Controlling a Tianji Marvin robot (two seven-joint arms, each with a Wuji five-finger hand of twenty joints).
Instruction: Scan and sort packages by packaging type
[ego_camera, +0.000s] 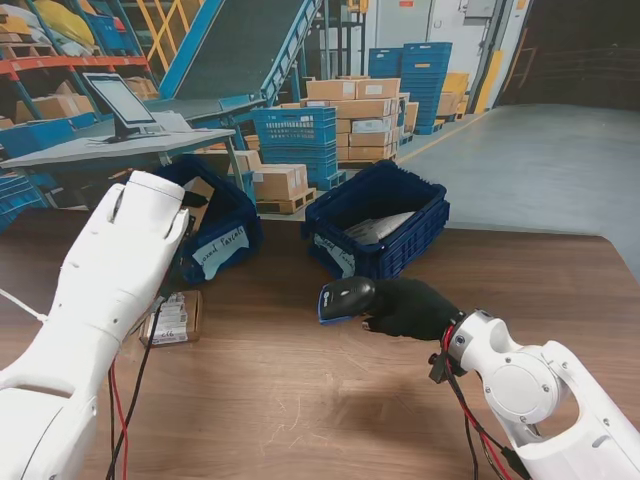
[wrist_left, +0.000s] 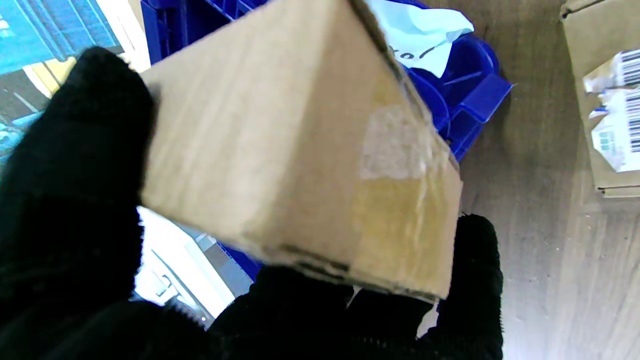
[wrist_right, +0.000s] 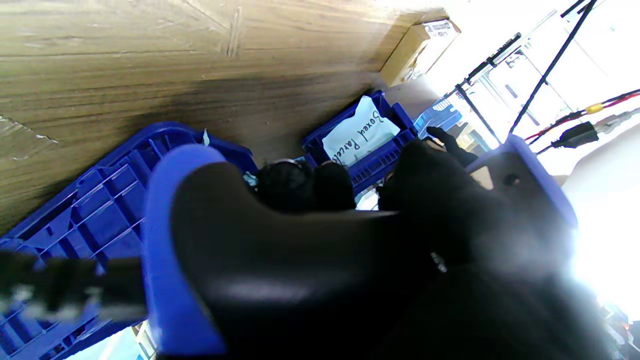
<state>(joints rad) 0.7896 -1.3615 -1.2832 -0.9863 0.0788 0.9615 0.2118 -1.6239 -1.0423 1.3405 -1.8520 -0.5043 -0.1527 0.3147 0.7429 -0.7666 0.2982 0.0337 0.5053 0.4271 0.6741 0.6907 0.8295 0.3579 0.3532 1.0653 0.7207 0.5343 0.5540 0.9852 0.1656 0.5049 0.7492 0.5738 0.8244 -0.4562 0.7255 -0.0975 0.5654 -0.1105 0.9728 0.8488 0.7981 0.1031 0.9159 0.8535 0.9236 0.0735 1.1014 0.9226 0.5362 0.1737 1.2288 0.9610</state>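
Stand view: arm apparently hides left hand (wrist_left: 70, 210).

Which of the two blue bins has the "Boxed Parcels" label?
The left blue bin, under the left hand holding the cardboard box. Its white label reads "Boxed Parcels"; the right blue bin holds a pale bagged parcel.
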